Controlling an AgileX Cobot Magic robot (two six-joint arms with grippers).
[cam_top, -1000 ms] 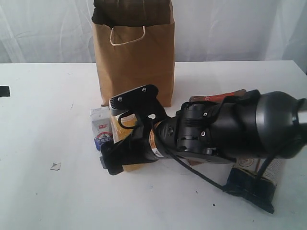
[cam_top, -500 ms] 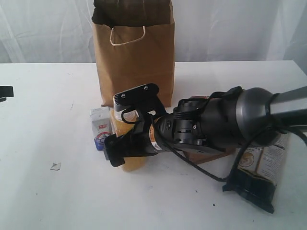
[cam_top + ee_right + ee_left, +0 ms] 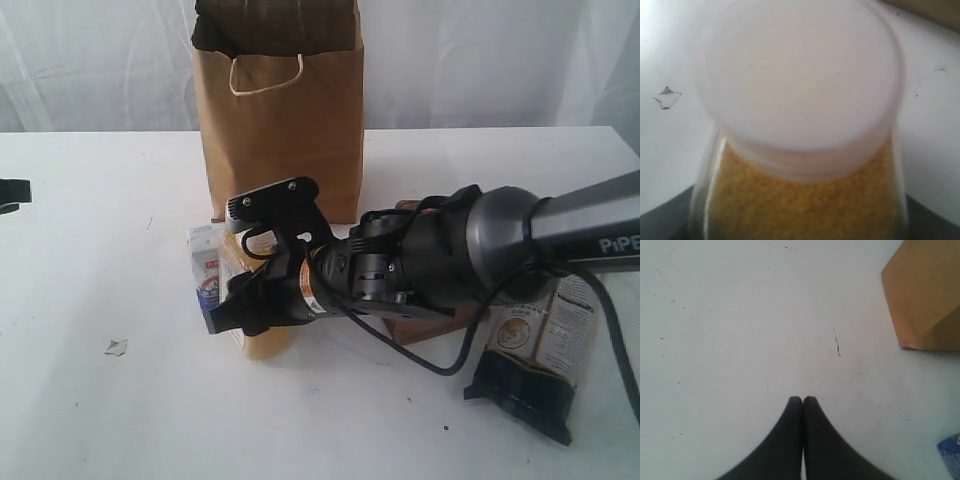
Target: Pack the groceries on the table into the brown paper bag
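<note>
The brown paper bag (image 3: 280, 130) stands upright at the back of the table (image 3: 90, 270). In front of it stands the yellow white-capped bottle (image 3: 268, 338), whose cap and grainy yellow body fill the right wrist view (image 3: 800, 100). My right gripper (image 3: 228, 265) reaches in from the right and is closing on the bottle, one finger on either side of it. The small white-blue carton (image 3: 205, 268) stands against the bottle's left side. My left gripper (image 3: 802, 400) hovers over bare table, shut and empty, with a corner of the bag (image 3: 925, 295) nearby.
The copper-brown pouch (image 3: 425, 328) lies mostly hidden under the right arm. The long dark-blue and cream packet (image 3: 535, 355) lies at the front right. A small torn scrap (image 3: 116, 347) sits on the table at the front left, also in the right wrist view (image 3: 667, 96).
The right gripper's fingers are closing in from wide open onto the bottle, and the arm has shifted slightly left. The left gripper stays shut.
</note>
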